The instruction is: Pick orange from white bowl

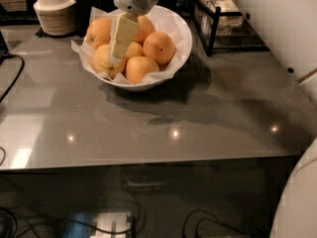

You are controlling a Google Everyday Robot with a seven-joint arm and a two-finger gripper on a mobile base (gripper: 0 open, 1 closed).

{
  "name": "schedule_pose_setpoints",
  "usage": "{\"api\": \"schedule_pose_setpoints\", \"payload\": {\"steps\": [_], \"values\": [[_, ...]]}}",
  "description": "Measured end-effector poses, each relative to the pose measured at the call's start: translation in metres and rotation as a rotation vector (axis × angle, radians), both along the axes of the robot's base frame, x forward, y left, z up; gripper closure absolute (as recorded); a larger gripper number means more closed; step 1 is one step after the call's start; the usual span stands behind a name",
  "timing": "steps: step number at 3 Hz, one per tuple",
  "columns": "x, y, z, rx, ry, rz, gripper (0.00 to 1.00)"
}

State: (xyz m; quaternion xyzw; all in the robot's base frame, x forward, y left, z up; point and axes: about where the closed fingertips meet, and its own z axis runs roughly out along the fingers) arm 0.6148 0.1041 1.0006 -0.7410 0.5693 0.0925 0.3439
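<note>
gripper fingers [118, 47] at round orange [104, 63] in white bowl [184, 33]

The glossy grey counter [148, 128] carries the white bowl [143, 86] near its far edge, left of centre, a stack of beige bowls [54, 16] at the far-left corner and a black cable [15, 78] by the left edge. The gripper [117, 53] hangs over the bowl.

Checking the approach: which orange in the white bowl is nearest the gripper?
The front-left orange, by the white bowl's left rim: the gripper hangs directly over its right edge; the others lie further right or behind.
</note>
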Motion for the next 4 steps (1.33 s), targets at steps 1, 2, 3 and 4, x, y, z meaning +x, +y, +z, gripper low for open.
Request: {"api": "schedule_pose_setpoints", "payload": {"steps": [1,2,3,4], "values": [[0.041,-0.008,0.005,0.070,-0.019,-0.047,0.00],[0.072,0.005,-0.003,0.073,0.043,-0.032,0.00],[0.090,0.023,-0.007,0.076,0.098,-0.013,0.00],[0.099,0.021,0.016,0.111,0.059,-0.020,0.00]]}}
